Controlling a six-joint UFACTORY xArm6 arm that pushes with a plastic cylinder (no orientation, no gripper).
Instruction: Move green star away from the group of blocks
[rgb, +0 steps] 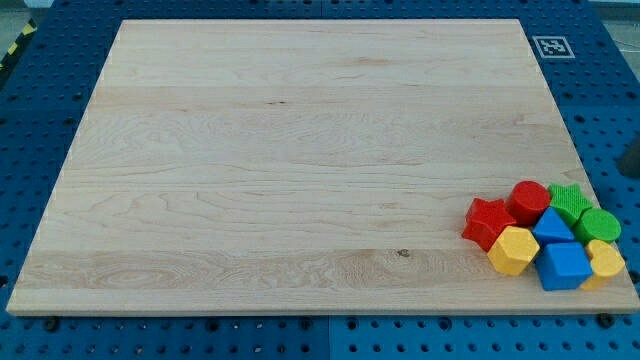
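The green star (569, 201) lies at the top right of a tight group of blocks in the board's bottom right corner. It touches the red cylinder (530, 201) on its left and the green cylinder (600, 226) below right. A blue triangular block (553, 226) sits just below it. The red star (487, 222), yellow hexagon (513, 250), blue cube (564, 265) and a yellow block (605, 262) complete the group. A dark shape (632, 159) shows at the view's right edge, above right of the green star; I cannot tell whether it is my tip.
The wooden board (300, 150) lies on a blue pegboard table (40, 110). A black-and-white marker tag (552, 46) sits off the board's top right corner. The group lies close to the board's right and bottom edges.
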